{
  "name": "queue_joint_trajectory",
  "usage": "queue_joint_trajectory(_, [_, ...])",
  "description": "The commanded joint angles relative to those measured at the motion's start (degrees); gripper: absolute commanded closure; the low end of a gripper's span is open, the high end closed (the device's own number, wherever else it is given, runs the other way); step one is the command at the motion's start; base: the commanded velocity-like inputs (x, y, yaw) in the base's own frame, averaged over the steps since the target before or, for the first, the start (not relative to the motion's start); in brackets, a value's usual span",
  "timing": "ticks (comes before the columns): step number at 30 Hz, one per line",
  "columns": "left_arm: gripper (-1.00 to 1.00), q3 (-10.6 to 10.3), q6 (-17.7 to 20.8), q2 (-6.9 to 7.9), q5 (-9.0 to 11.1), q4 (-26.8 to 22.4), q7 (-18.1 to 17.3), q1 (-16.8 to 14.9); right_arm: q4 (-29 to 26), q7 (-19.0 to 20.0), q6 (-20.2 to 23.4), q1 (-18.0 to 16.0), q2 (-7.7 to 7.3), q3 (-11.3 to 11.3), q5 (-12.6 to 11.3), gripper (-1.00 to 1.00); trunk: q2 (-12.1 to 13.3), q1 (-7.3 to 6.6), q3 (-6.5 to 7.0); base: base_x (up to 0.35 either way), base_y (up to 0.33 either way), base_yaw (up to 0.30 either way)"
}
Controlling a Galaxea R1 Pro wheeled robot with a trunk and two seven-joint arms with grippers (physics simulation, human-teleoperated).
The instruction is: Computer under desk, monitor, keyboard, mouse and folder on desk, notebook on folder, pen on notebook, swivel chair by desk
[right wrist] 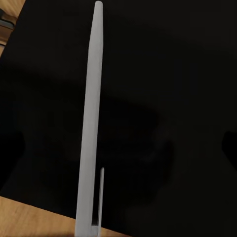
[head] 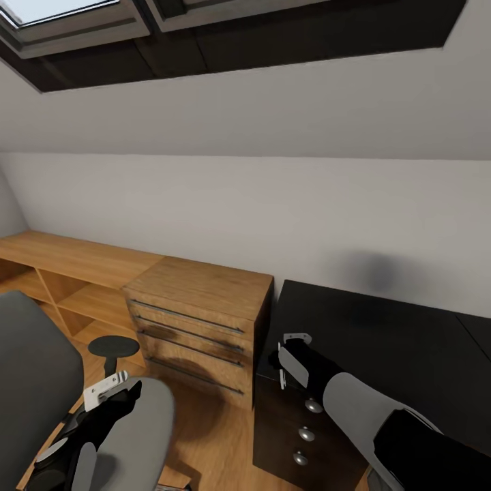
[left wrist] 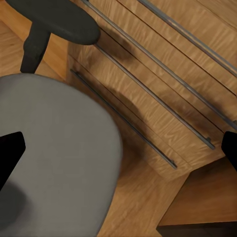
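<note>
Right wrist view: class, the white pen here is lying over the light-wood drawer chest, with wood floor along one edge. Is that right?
Not quite. In the right wrist view the white pen lies over the glossy black desk, not the light-wood drawer chest. The wood floor does show along one edge. In the head view the drawer chest stands beside the desk, apart from the right gripper.

Desk (head: 382, 341): glossy black top at right, drawer unit with round silver knobs (head: 313, 406) under its near corner.
Drawer chest (head: 201, 317): light wood, just left of the desk, against the white wall.
Shelving unit (head: 68, 273): light wood, running left from the chest.
Swivel chair (head: 41, 382): grey, at lower left, black armrest (head: 112, 348) toward the chest.
Left gripper (head: 109, 392): over the chair seat.
Right gripper (head: 290, 358): at the desk's near-left corner; whether it is closed is unclear.
Skylight (head: 75, 13): in the sloped ceiling.
</note>
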Motion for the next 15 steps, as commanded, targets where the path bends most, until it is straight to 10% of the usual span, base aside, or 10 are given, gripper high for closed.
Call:
queue_joint_trajectory(1, [-1.0, 0.1, 0.33, -0.05, 0.59, -0.07, 0.15, -0.05, -0.09, -0.44, 0.16, -0.07, -0.05, 0.48, -0.54, -1.0, -0.04, 0.0, -0.07, 0.0, 0.0, 0.0])
queue_joint_trajectory(15, [-1.0, 0.1, 0.33, -0.05, 0.59, -0.07, 0.15, -0.05, -0.09, -0.45, 0.18, -0.07, -0.06, 0.48, -0.47, -1.0, -1.24, 0.66, -0.6, 0.0, 0.0, 0.0])
